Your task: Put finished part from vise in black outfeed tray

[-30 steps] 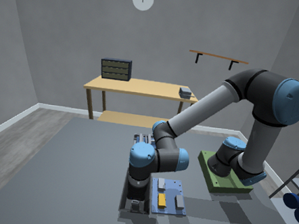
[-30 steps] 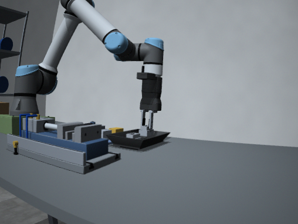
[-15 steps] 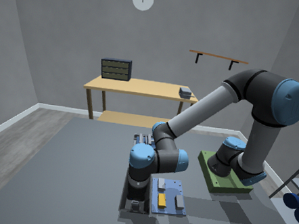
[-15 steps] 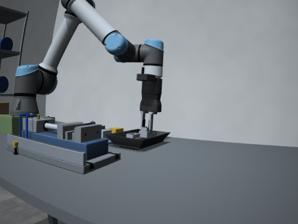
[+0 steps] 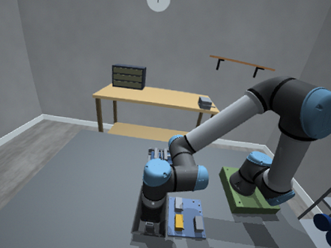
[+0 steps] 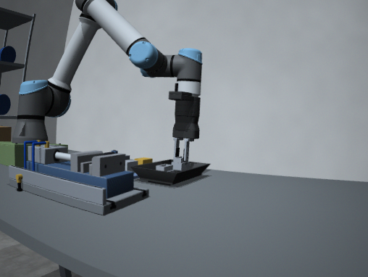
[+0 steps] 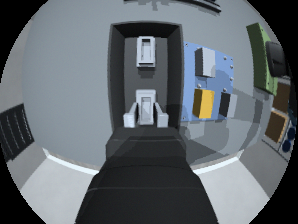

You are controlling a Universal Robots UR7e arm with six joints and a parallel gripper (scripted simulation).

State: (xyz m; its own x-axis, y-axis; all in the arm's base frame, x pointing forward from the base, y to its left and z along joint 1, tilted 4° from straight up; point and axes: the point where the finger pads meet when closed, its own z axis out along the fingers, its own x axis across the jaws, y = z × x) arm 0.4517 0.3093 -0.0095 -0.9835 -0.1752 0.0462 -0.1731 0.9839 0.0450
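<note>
My gripper [image 6: 181, 156] [image 7: 145, 108] is shut on the finished part [image 6: 177, 163] [image 7: 145, 104], a small grey block. It holds the part low inside the black outfeed tray [image 6: 197, 167] [image 7: 119, 63] [image 5: 136, 218], at or just above the tray floor. A second grey part [image 6: 163, 167] [image 7: 145, 51] lies in the tray further along, toward the vise, apart from the held one. The vise [image 6: 103, 163] [image 5: 159, 153] stands beyond the tray. In the top view the wrist hides most of the tray's inside.
A blue fixture plate [image 5: 190, 208] [image 7: 214, 79] with grey blanks and a yellow block [image 5: 179, 221] [image 7: 202, 103] lies right beside the tray. The arm's green base [image 5: 245, 205] stands further right. A wooden table stands at the back wall.
</note>
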